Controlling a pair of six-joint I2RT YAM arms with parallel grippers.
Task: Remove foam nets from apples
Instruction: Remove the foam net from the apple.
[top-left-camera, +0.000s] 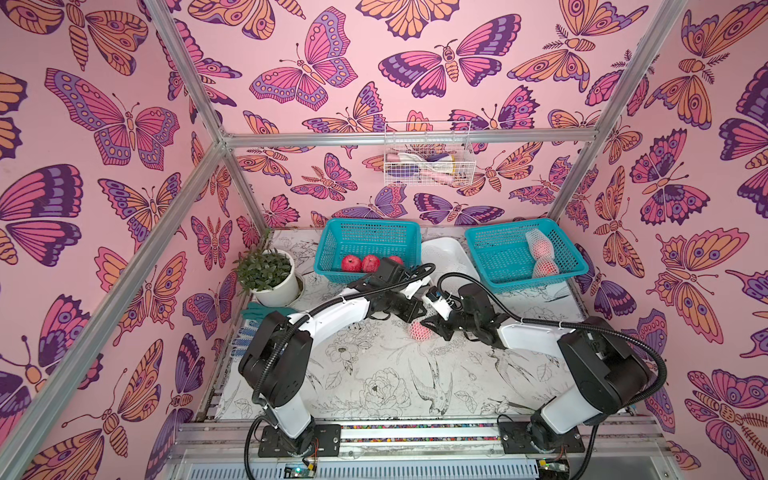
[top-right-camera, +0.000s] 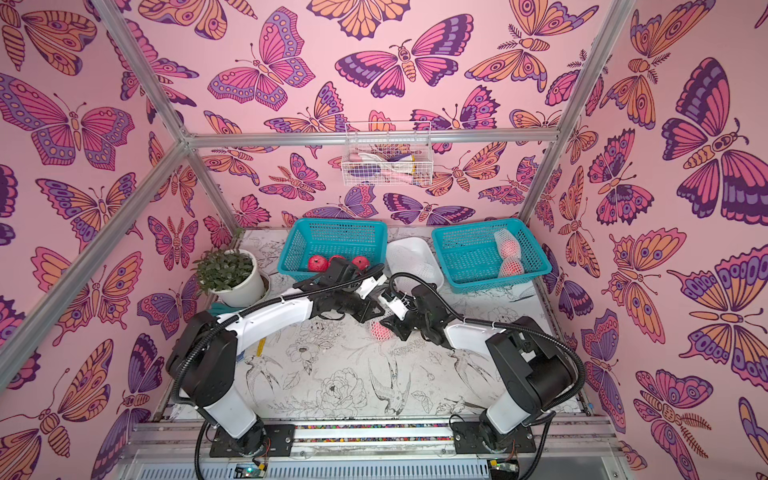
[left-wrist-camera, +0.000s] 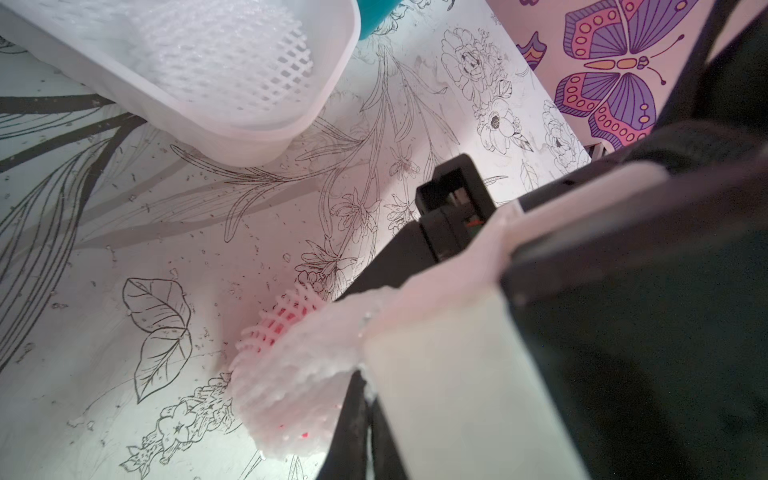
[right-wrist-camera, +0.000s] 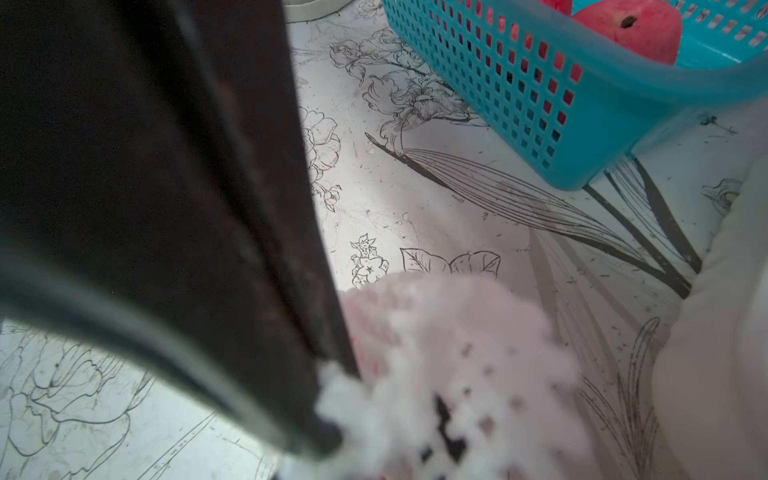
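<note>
The apple (top-left-camera: 418, 331) in hand sits in its foam net (left-wrist-camera: 286, 374) on the worktop (top-left-camera: 374, 374), near the white tray (top-left-camera: 446, 253), on the tray's side toward the arm bases. Both arms reach inward with elbows out and wrists pitched down, and their tips meet over the fruit from opposite sides.

The left gripper (top-left-camera: 417, 319) has its jaws fully closed, and the left wrist view shows foam bunched up against them, so I take it to be pinching the net. The right gripper (top-left-camera: 432, 328) has its dark jaw touching the mesh, but the blur stops me telling whether it has gripped.

To do this well I'd have the right jaws catch foam only, at the far end of the sleeve. Then I'd pull the two ends apart along the sleeve, low and slow, so the apple slips out without rolling away.
</note>
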